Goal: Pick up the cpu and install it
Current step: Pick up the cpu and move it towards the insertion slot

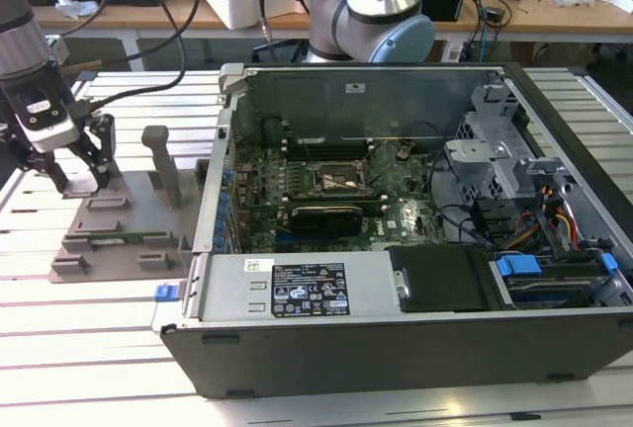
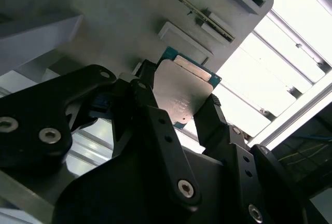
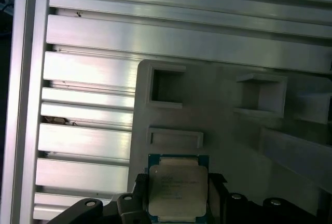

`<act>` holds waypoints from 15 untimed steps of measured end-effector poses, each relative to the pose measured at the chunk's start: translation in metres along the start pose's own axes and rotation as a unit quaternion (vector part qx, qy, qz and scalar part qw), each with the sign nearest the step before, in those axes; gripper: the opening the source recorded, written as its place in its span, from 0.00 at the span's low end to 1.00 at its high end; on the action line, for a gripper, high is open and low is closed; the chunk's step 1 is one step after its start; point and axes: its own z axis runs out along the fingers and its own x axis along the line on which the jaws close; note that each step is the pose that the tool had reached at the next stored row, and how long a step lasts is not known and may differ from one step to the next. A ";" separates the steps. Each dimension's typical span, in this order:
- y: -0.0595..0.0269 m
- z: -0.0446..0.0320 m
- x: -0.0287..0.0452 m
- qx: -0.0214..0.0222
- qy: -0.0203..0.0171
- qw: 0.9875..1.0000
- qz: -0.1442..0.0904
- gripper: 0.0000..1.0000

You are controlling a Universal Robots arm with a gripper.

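Gripper (image 1: pixel 81 180) hangs at grey holder block (image 1: pixel 109 239) on counter (image 1: pixel 89 348), jaws pinching cpu (image 3: pixel 178 190) by opposite edges, chip at or barely off the block; grasp looks made, carry to open case (image 1: pixel 346 348) and seating not yet done.

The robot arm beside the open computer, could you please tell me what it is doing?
The arm's black gripper is down at the grey plastic holder block, on the exterior view's left of the open dark computer case. In both wrist views its fingers sit against opposite sides of the cpu, a small square chip with a silver top and green rim. It is not yet in the case.
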 end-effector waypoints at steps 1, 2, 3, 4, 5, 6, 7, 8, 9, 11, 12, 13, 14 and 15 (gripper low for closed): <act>0.0000 -0.0009 0.0000 0.000 0.000 1.000 0.000 0.55; -0.0001 -0.0033 -0.0001 0.000 0.000 1.000 0.000 0.55; -0.0002 -0.0049 -0.0001 0.000 0.000 1.000 0.000 0.55; -0.0004 -0.0078 -0.0002 0.000 0.000 1.000 0.000 0.55; -0.0004 -0.0087 -0.0002 0.000 0.000 1.000 0.000 0.55; -0.0004 -0.0094 -0.0002 0.000 0.000 1.000 0.000 0.55; -0.0005 -0.0107 -0.0002 0.000 0.000 1.000 0.000 0.55; -0.0005 -0.0119 -0.0003 0.000 0.000 1.000 0.000 0.55; -0.0006 -0.0127 -0.0003 0.000 0.000 1.000 0.000 0.55; -0.0006 -0.0143 -0.0003 0.000 0.000 1.000 0.000 0.55; -0.0007 -0.0151 -0.0004 0.000 0.000 1.000 0.000 0.55; -0.0008 -0.0169 -0.0004 0.000 0.000 1.000 0.000 0.55; -0.0008 -0.0186 -0.0004 0.000 0.000 1.000 0.000 0.55; -0.0009 -0.0201 -0.0005 0.000 0.000 1.000 0.000 0.55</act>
